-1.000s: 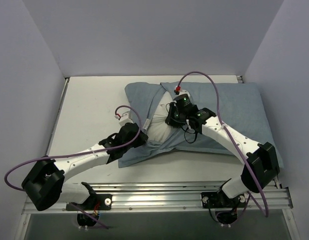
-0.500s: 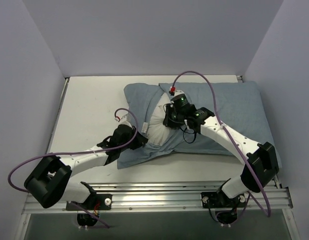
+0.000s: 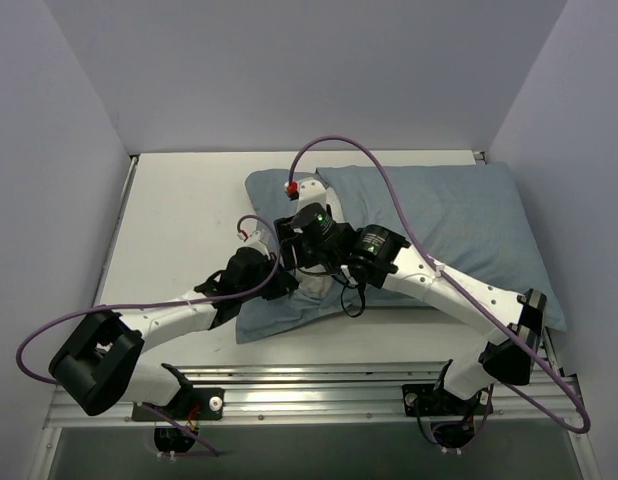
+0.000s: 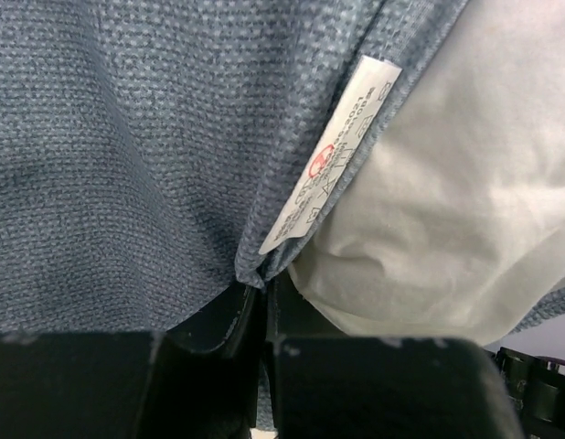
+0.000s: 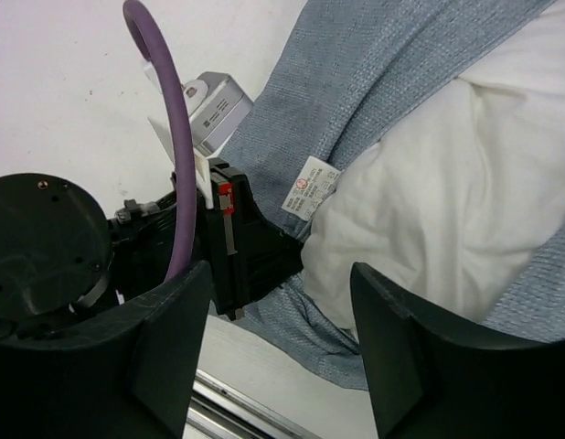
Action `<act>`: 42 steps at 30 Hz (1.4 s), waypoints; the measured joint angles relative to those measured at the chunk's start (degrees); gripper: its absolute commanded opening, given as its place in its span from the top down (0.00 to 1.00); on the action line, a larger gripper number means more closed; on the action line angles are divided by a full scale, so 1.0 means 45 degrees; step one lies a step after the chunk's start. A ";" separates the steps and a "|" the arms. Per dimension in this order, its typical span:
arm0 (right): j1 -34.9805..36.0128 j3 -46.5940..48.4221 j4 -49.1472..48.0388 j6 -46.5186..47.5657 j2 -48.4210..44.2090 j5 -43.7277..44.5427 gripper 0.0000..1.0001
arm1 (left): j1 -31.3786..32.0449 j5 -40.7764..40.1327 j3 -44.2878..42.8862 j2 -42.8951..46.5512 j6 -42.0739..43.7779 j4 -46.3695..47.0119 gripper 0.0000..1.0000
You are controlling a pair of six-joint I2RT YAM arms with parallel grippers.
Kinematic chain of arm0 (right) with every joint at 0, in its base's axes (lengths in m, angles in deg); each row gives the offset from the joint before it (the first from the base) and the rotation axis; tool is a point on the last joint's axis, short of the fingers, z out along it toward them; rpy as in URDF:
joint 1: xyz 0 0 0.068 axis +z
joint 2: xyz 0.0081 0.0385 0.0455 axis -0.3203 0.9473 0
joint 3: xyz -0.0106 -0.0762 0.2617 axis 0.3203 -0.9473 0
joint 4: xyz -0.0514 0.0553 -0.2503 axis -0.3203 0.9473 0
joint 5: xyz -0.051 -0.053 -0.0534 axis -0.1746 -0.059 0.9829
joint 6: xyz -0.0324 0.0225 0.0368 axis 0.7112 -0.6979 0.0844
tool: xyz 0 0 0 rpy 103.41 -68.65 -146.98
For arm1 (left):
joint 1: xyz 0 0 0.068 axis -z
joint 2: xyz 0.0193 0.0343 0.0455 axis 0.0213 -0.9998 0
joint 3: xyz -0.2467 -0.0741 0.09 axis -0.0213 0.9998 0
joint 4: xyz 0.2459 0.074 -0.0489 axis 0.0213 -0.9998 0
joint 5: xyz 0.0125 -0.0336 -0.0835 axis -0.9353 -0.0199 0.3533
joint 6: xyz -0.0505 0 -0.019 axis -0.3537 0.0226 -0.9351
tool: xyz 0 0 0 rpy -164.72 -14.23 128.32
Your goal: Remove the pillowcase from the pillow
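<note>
The blue-grey pillowcase (image 3: 459, 220) lies across the table with the white pillow (image 3: 312, 288) showing at its open left end. My left gripper (image 3: 274, 283) is shut on the pillowcase's hem at the opening. In the left wrist view the hem (image 4: 250, 270) runs into the closed jaws, with a white care label (image 4: 328, 155) and the pillow (image 4: 447, 201) beside it. My right gripper (image 3: 292, 250) is open and empty above the opening, close to the left gripper. In the right wrist view its fingers (image 5: 164, 347) straddle the pillow (image 5: 447, 183), the pillowcase (image 5: 374, 82) and the left gripper (image 5: 255, 247).
White walls close in the table on the left, back and right. A metal rail (image 3: 319, 385) runs along the near edge by the arm bases. Purple cables (image 3: 339, 150) loop over both arms. Bare tabletop (image 3: 179, 210) lies left of the pillow.
My right arm has swung left across the pillow and now hovers over the opening by the left gripper. The left gripper has just closed on the hem.
</note>
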 measured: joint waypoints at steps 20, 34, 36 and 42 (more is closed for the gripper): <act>-0.0913 -0.5867 -0.2613 -0.3764 0.0466 0.0151 0.15 | 0.0058 0.0146 0.0272 0.0933 0.0044 -0.0427 0.93; -0.1132 -0.6178 -0.4197 -0.4357 0.1865 0.0243 0.73 | 0.0053 -0.0214 0.0437 0.1175 0.0083 -0.0806 0.93; -0.1180 -0.6183 -0.4245 -0.4323 0.2016 0.0287 0.94 | 0.0049 -0.0199 0.0437 0.1243 0.0078 -0.0855 0.93; -0.1530 -0.6178 -0.4255 -0.4216 0.1865 0.0063 1.00 | 0.0053 -0.0199 0.0432 0.1506 0.0126 -0.0874 0.94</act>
